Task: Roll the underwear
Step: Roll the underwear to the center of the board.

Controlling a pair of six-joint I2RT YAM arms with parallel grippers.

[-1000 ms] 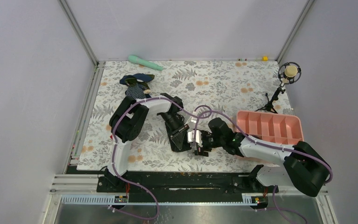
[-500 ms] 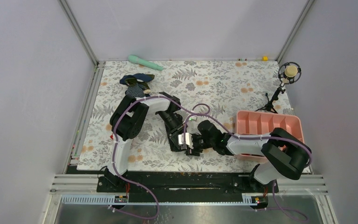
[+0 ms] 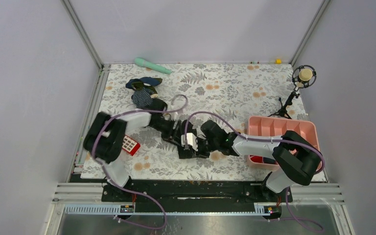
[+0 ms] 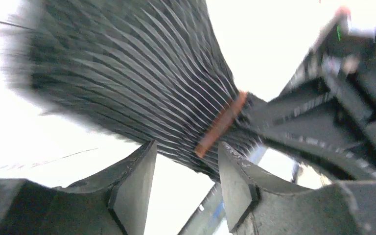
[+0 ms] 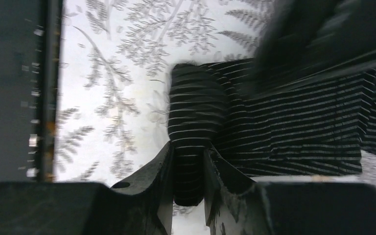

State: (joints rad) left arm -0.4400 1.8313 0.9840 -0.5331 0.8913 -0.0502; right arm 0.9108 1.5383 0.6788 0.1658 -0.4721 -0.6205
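Two grippers meet over the underwear (image 3: 188,151), which lies on the floral table (image 3: 254,93) near its front edge, about midway across, between the two wrists. The right gripper (image 5: 188,152) is pinched nearly closed on a rolled end (image 5: 196,112) of the fabric, and the roll runs straight up out of the narrow gap between its fingers. The left gripper (image 4: 186,152) stands with its jaws well apart and nothing clamped. The ribbed black cloth and its orange tag (image 4: 221,122) sit just ahead of the fingertips.

Judging by the way it drapes and bunches, the garment is light, thin and limp. It will not hold a shape on its own, and a loose roll is likely to spring open once let go. The rib gives the pads some bite, so slipping seems a small risk. Dragging the whole piece across the table looks more likely than losing it. The roll itself, taken across its thickness as the right gripper has it, seems the best place to hold, with the flat tail near the tag pinned or lifted by the free gripper.
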